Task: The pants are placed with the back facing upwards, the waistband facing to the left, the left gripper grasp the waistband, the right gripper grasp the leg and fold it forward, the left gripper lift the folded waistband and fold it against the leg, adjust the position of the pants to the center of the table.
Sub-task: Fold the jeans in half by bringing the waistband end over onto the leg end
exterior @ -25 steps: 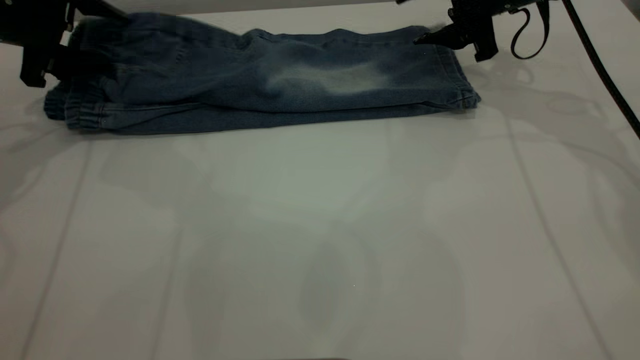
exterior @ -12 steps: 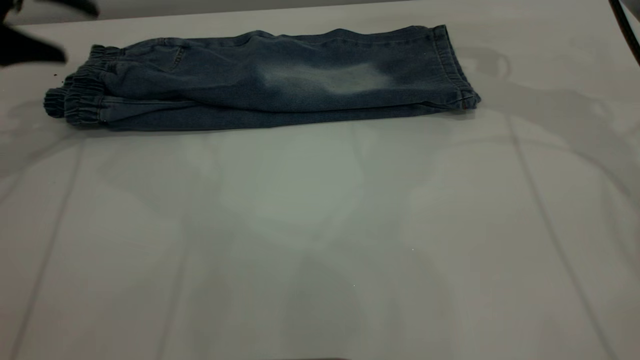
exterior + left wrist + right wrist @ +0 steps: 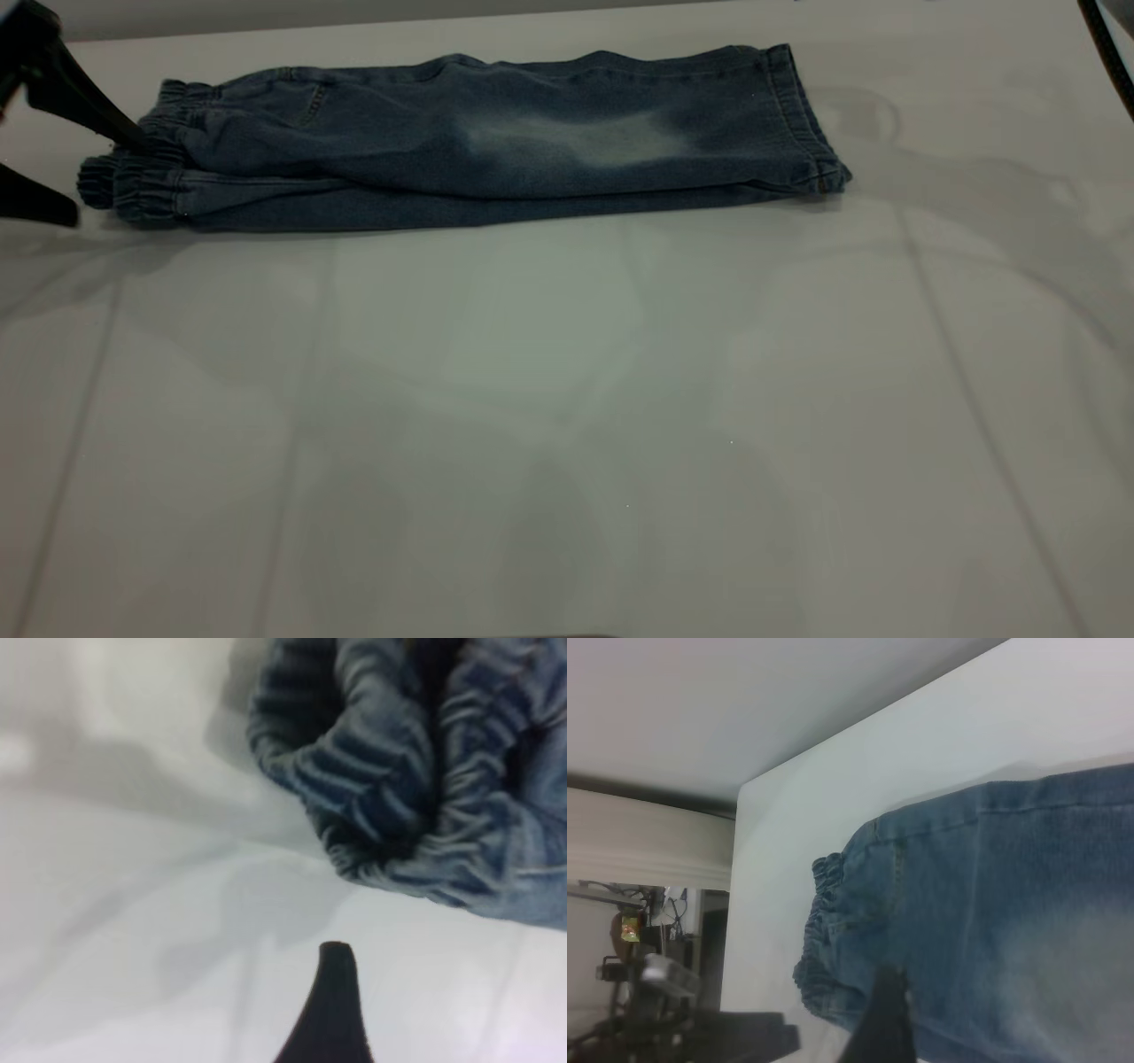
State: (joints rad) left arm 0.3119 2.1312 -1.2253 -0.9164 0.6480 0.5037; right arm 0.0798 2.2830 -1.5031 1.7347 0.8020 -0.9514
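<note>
Exterior view is showing the left gripper (image 3: 66, 173) at the far left edge of the table (image 3: 567, 399), its two black fingers (image 3: 80, 102) spread wide apart with nothing between them. The upper finger is reaching its tip to the gathered waistband (image 3: 142, 177), touching or nearly touching the ruffled denim, while the lower finger is sitting just beside the waistband's end, over bare tabletop.

From the left wrist camera, a single dark fingertip (image 3: 332, 992) is pointing toward the waistband (image 3: 399, 797), apart from it, with white table (image 3: 115, 904) showing in the gap. The elastic is bunching into thick folds there.

Outward from the fingers, the pants (image 3: 478, 146) are lying folded lengthwise along the far side of the table, waistband toward the left arm and hems toward the right. The leg (image 3: 585, 137) with the pale oval faded patch is lying on top, covering the other leg, whose edge is peeking out along the near side.

Only a black cable (image 3: 1107, 53) is showing at the right edge of the exterior view. The right wrist camera is looking down on the pants (image 3: 1010, 939) from above them, with a dark finger (image 3: 877, 1028) over the denim; the right gripper's fingers are parted.
</note>
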